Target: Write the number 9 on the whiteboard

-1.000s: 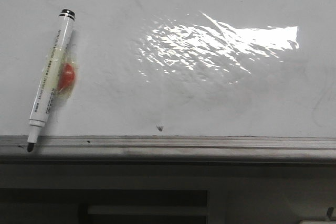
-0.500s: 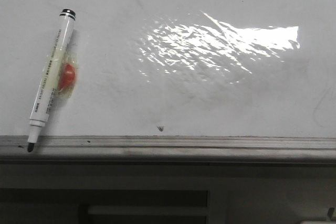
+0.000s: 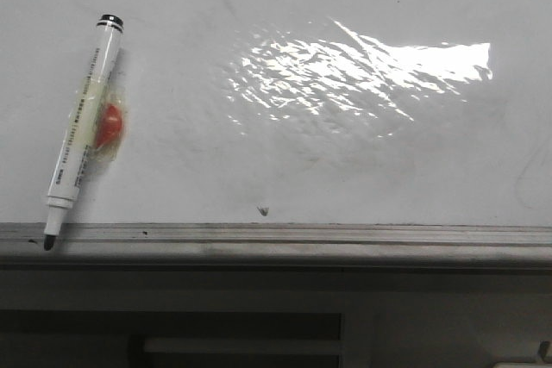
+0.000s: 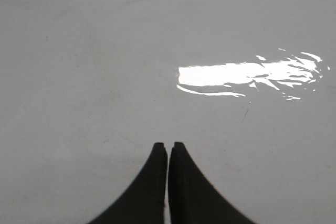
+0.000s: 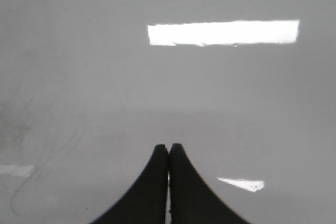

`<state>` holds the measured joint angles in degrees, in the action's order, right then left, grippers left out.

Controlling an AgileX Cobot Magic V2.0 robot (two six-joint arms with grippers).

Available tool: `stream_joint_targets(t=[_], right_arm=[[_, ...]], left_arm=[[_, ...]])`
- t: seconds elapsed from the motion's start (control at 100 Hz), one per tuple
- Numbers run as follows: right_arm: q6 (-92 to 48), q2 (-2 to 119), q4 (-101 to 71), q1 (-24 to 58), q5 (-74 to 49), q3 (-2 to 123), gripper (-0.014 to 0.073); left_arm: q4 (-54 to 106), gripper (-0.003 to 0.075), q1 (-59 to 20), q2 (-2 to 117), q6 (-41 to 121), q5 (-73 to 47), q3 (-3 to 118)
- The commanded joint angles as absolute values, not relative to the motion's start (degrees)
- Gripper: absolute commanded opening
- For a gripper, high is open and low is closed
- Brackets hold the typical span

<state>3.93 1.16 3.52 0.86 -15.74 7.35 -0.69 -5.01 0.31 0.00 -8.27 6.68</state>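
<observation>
Nearest the front camera, a grey metal edge rail runs across the full width at the near border of the whiteboard. A marker pen lies tilted on the board at the left, its black tip down over the rail and its black end cap pointing away; a red blob under clear tape sits against its barrel. Just beyond the rail, near the middle, a small dark speck marks the surface. Farther out, a bright glare patch spreads over the glossy white. Only faint smudges show around it; no drawn 9 can be made out on the board in any view. Both wrist views look down on bare board: the left gripper has its jaws pressed together holding nothing, and the right gripper likewise sits closed and empty.
</observation>
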Motion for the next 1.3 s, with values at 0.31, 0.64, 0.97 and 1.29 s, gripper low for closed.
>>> stream_joint_targets(t=[0.31, 0.64, 0.97, 1.29], right_arm=[[3.5, 13.0, -2.5, 0.9, -29.3, 21.0, -0.0061], [3.5, 13.0, -2.5, 0.9, -32.6, 21.0, -0.0061], [3.5, 13.0, -2.5, 0.9, -32.8, 21.0, -0.0061], [3.5, 13.0, -2.5, 0.9, -32.6, 21.0, -0.0061]], left_arm=[[1.8, -0.002, -5.3, 7.3, -0.9, -9.9, 16.5], [1.8, 0.0389, -6.5, 7.3, -0.9, -7.1, 15.4], [3.4, 0.0427, -9.2, 11.2, -0.9, -2.4, 14.8], [4.7, 0.0425, -29.3, 25.4, -0.9, -1.8, 16.2]])
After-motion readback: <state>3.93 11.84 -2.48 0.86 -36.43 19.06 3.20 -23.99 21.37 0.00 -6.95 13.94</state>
